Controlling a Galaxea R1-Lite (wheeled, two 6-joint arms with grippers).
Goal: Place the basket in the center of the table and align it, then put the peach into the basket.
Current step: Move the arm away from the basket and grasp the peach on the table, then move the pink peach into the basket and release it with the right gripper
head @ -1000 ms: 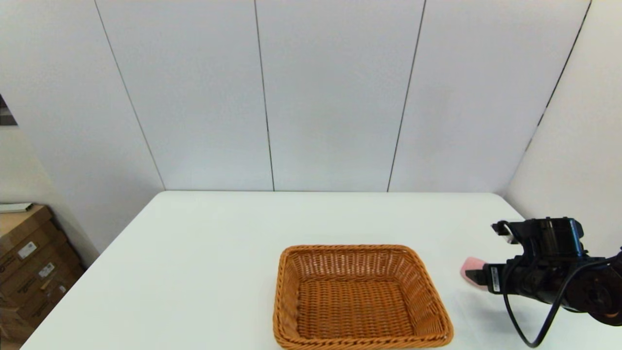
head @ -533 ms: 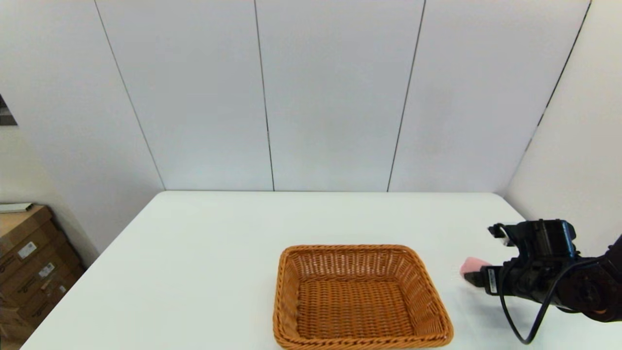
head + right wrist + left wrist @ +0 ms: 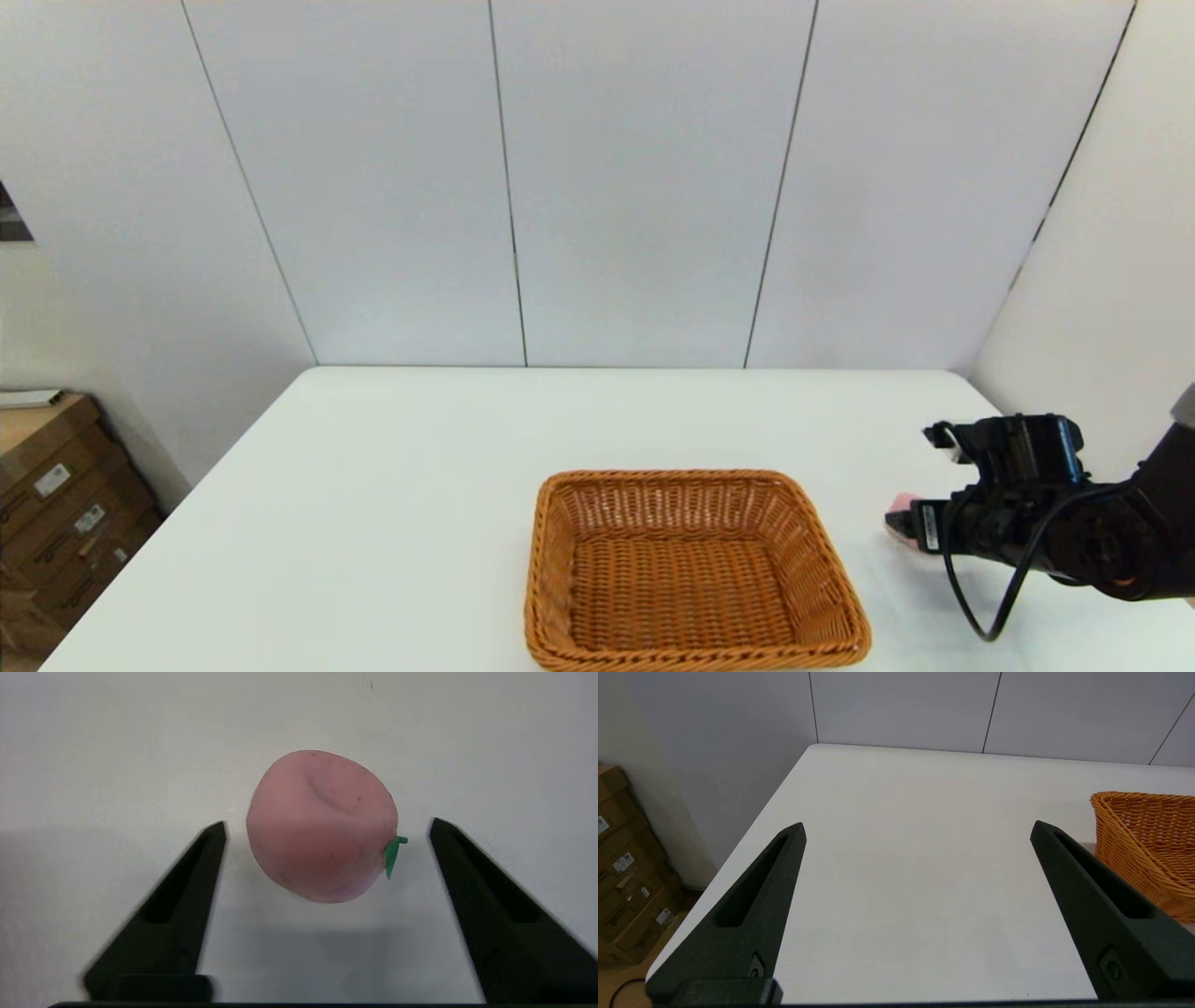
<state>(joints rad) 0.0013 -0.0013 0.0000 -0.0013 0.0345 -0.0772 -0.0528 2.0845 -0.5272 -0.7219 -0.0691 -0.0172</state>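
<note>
The orange-brown wicker basket (image 3: 691,569) sits empty on the white table (image 3: 420,467), near its front edge; its side also shows in the left wrist view (image 3: 1148,844). The pink peach (image 3: 322,826) with its green stem lies on the table to the right of the basket; in the head view only a sliver of the peach (image 3: 898,504) shows past the arm. My right gripper (image 3: 327,826) is open, one finger on each side of the peach, not touching it. My left gripper (image 3: 919,828) hangs open over bare table left of the basket, holding nothing.
Cardboard boxes (image 3: 56,504) are stacked on the floor beyond the table's left edge. White wall panels stand behind the table's far edge. The right arm (image 3: 1074,532) is close to the table's right edge.
The right arm has moved left and forward over the peach, so it covers more of the peach in the head view. The basket has not moved.
</note>
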